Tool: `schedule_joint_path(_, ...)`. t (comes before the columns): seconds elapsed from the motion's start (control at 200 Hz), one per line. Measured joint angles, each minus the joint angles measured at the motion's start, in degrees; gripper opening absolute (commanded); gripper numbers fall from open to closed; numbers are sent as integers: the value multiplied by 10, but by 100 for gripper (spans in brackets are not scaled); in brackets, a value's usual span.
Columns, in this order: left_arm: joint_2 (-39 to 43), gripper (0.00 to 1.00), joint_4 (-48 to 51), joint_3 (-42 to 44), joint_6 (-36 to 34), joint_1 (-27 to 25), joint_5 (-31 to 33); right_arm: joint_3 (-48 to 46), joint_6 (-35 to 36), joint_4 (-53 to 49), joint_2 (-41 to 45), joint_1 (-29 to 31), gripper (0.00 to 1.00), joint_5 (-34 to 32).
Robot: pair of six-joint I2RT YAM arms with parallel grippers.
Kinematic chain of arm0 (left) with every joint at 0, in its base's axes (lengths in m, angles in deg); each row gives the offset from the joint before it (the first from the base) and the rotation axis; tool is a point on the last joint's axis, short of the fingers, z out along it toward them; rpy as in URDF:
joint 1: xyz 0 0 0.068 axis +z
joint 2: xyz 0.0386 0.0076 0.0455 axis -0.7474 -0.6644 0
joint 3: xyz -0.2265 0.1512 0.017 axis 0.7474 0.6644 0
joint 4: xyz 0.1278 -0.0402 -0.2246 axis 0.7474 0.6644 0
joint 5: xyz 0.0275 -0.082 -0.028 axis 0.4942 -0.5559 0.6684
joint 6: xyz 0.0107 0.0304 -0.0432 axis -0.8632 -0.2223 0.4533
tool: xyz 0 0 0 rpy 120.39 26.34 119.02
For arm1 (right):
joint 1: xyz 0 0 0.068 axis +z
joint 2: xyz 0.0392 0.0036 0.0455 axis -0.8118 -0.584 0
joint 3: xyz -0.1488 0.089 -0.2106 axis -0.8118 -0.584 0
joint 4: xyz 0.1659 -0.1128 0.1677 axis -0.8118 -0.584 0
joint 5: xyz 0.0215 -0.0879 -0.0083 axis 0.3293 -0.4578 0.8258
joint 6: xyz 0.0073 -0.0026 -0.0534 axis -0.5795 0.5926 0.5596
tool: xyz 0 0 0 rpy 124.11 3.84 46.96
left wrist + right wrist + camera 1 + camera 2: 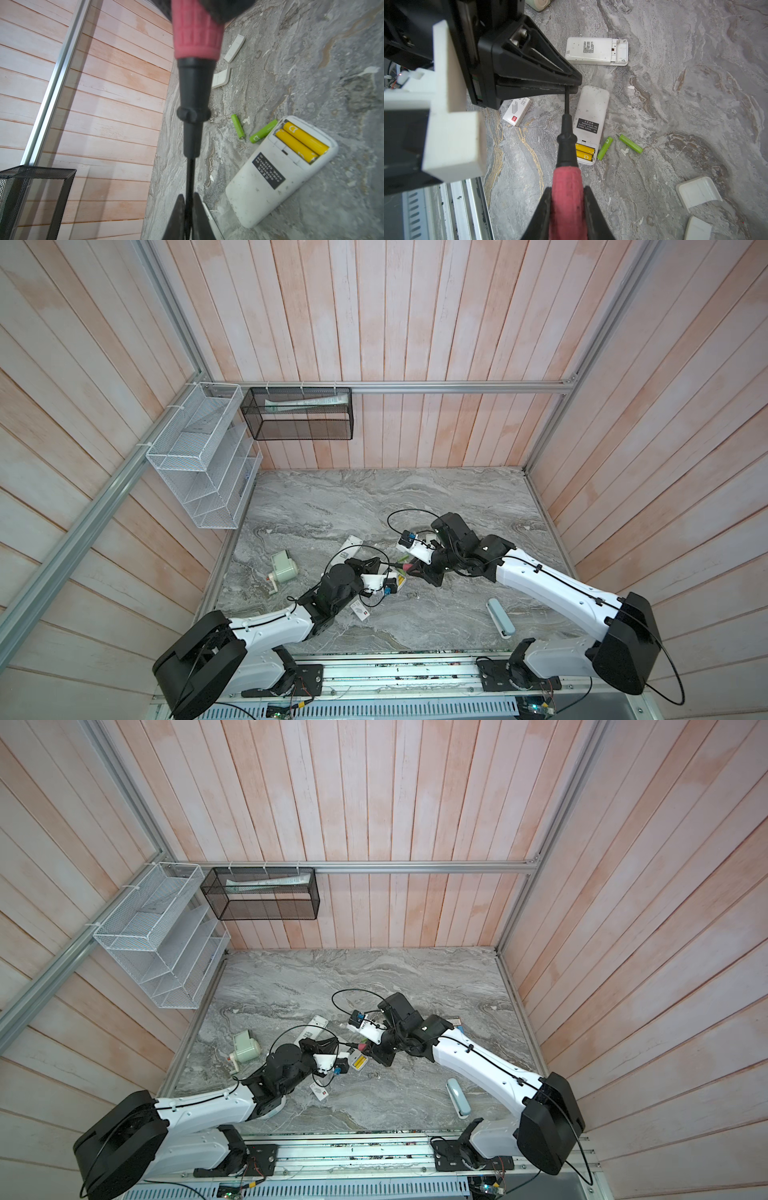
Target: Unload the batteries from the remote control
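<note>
A white remote control [591, 108] [270, 187] lies back up on the marble table with its compartment open. Two yellow batteries [584, 152] [301, 143] sit side by side in it. Two green batteries [604, 148] [630, 143] lie loose on the table right beside it. A red-handled screwdriver [565, 145] [195, 37] hangs above the remote, held at both ends. My right gripper [567, 188] [419, 570] is shut on its red handle. My left gripper [188, 196] [376, 564] has its jaws against the thin black shaft.
A second white remote [596, 51] [349, 547] lies nearby with an empty compartment. Two white battery covers [234, 48] [221, 78] lie farther off. A staples box [517, 112], a pale green hand-crank device [284, 568] and a pale blue case [500, 618] are on the table. Wire baskets [299, 414] hang on the walls.
</note>
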Motion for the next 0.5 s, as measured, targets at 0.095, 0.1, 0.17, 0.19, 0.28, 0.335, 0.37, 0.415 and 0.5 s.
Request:
schedule_joint_path(0.095, 0, 100, 9, -12, 42, -1, 16, -1, -6, 0, -1, 0, 0, -35)
schedule_joint_path(0.1, 0, 100, 11, -13, 45, -1, 17, -1, -6, 1, -1, 0, 0, -37)
schedule_joint_path(0.17, 0, 100, 22, -27, 79, -1, 29, -4, -14, 7, -1, 0, 0, -63)
schedule_joint_path(0.19, 1, 100, 26, -32, 92, -1, 34, -7, -16, 11, -1, 0, 0, -70)
schedule_joint_path(0.28, 4, 100, 54, -54, 143, -1, 54, -20, -26, 24, 0, -1, 0, -100)
schedule_joint_path(0.335, 6, 100, 82, -72, 186, -1, 71, -28, -31, 30, 2, -1, 0, -116)
schedule_joint_path(0.37, 6, 100, 99, -86, 214, -1, 84, -33, -35, 32, 3, -1, 0, -126)
schedule_joint_path(0.415, 6, 100, 127, -107, 254, -1, 103, -39, -40, 36, 6, -1, 0, -138)
schedule_joint_path(0.5, 5, 100, 189, -154, 336, 6, 127, -51, -47, 45, 14, -1, 0, -159)
